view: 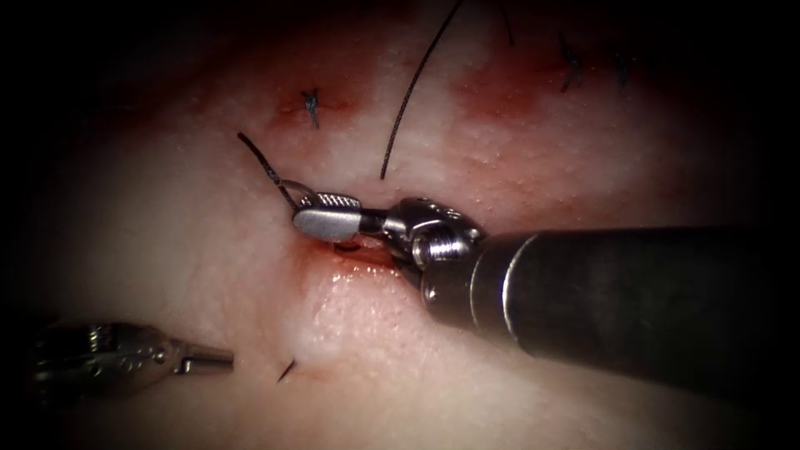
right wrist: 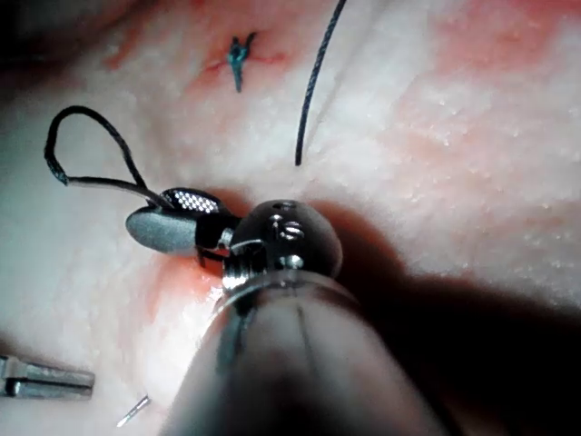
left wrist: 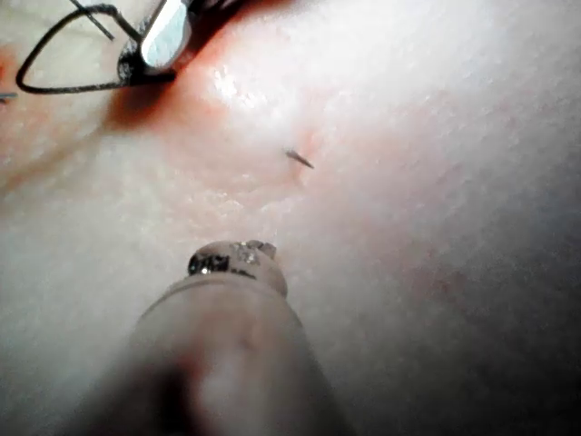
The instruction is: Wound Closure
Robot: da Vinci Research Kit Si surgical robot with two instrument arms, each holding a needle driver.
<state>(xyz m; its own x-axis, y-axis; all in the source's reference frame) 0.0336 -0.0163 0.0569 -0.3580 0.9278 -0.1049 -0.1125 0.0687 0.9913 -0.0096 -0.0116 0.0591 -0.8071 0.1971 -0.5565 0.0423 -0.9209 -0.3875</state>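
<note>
My right tool (view: 304, 212) comes in from the right and lies over the cut (view: 360, 257), which is wet with red fluid. Its jaws are parted around the needle (view: 293, 187) near its tail end, where the dark thread (view: 258, 158) joins; the same is seen close up in the right wrist view (right wrist: 150, 213). The needle runs down into the tissue. Its tip (view: 287, 371) pokes out of the tissue below and left of the cut, also seen as a small dark point (left wrist: 300, 159). My left tool (view: 227, 360) rests low at the left, shut and holding nothing, a short way left of the tip.
A loose thread strand (view: 408, 100) hangs down from the top and ends just above the right tool. Finished stitches sit at the upper left (view: 311, 107) and the upper right (view: 571, 68), ringed by red stains. The right shaft (view: 617, 300) covers the tissue at the lower right.
</note>
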